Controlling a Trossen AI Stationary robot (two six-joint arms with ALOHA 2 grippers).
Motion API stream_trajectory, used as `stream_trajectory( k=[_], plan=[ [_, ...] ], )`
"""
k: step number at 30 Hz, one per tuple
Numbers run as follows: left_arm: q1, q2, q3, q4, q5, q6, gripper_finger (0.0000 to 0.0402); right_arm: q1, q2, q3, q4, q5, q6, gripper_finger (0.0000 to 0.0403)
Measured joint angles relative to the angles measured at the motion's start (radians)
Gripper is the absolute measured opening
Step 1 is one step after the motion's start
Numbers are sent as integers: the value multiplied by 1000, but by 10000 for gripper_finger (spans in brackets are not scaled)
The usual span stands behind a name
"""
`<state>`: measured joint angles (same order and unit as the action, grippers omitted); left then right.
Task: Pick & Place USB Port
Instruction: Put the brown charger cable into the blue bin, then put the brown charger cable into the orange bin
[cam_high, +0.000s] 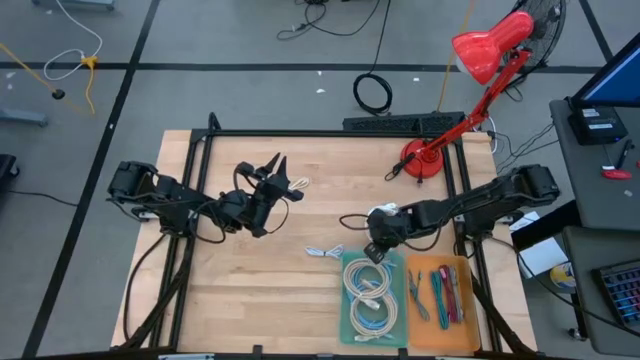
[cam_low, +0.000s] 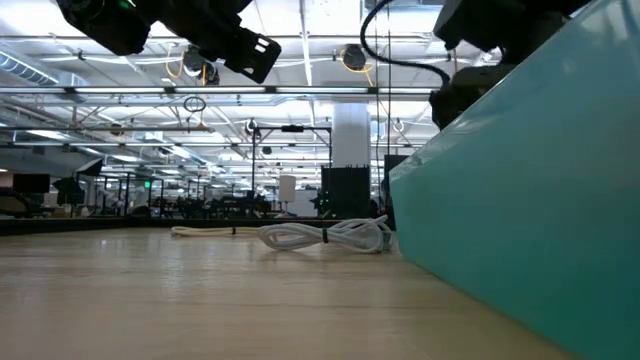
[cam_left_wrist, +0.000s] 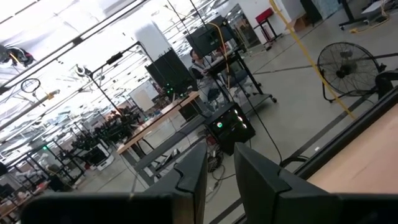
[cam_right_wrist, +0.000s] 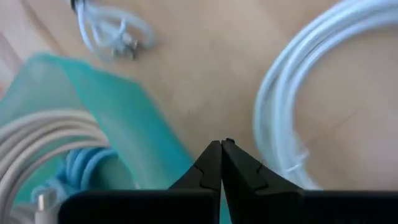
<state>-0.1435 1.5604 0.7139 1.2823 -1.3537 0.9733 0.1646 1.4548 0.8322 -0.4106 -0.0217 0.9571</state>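
A teal tray (cam_high: 375, 300) at the table's near edge holds coiled white and blue cables (cam_high: 372, 290). A small bundled white cable (cam_high: 325, 252) lies on the wood just left of the tray's far corner, and shows in the right wrist view as the bundle (cam_right_wrist: 109, 31). A loose white cable loop (cam_right_wrist: 292, 93) lies beside it. My right gripper (cam_right_wrist: 221, 146) is shut, tilted down over the bare wood by the tray's far edge (cam_right_wrist: 124, 118), with nothing between its fingers. My left gripper (cam_left_wrist: 221, 177) is raised and level at the table's left (cam_high: 278, 175), its fingers a little apart and empty.
An orange tray (cam_high: 440, 290) with coloured cables stands right of the teal one. A red desk lamp (cam_high: 425, 160) stands at the far right. Another thin white cable (cam_high: 300, 184) lies near my left gripper. Bare wood stretches across the table's near left.
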Motion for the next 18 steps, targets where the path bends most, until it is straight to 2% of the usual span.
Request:
stream_trajectory(
  k=[9,18],
  plan=[
    [9,0,0,0,-20,16,85,-58,-150,10,13,288,-145,0],
    [85,0,0,-24,-129,53,85,-137,-240,10,0,398,-295,0]
  ],
)
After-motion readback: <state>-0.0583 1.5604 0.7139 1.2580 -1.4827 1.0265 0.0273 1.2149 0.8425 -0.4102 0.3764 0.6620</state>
